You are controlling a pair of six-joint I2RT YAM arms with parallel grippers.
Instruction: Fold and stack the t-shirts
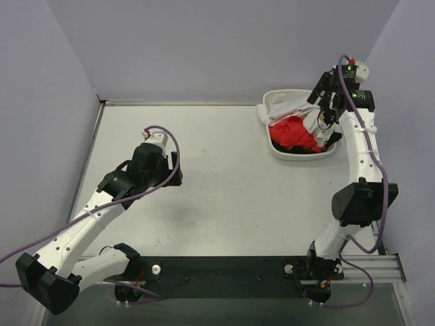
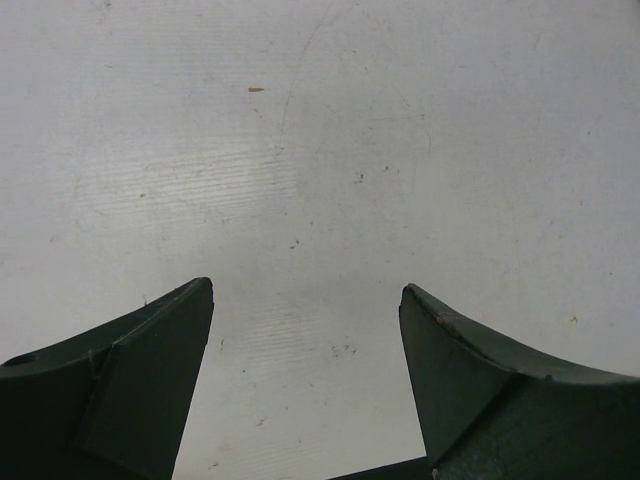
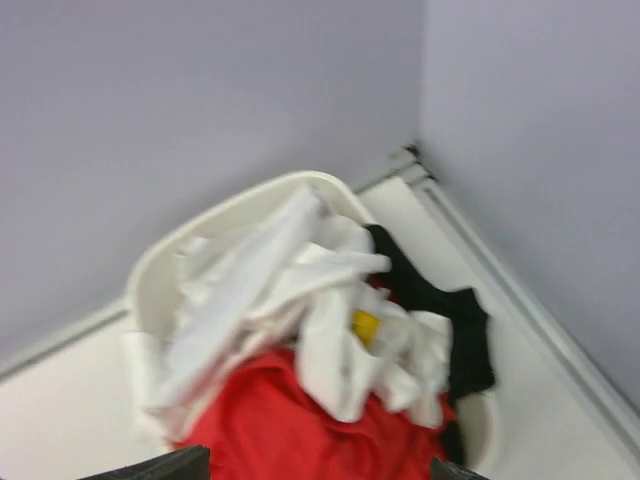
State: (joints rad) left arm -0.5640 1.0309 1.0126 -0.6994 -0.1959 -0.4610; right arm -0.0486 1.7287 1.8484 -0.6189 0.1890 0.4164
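The task appears to be at its first step. No garment is out of the white rounded plastic tub, which sits at the far right corner of the pale grey desk. Heaped inside it are a bright red t-shirt, crumpled white t-shirts draped over it toward the far rim, and a piece of black cloth at the right side. Nothing is folded and no stack lies on the desk. The right hand hovers above the tub, looking down on the heap, its fingers spread wide with nothing between them. The left hand hangs well above the desk left of centre, well apart from the tub, likewise open and empty. The step in hand seems to be picking a first shirt. The next move probably calls for the right hand to descend onto the top layer, most likely a white shirt. It would need to pinch one fold rather than several tangled ones, lift it over the rim and carry it toward the middle of the desk. There the left hand could help spread it flat.
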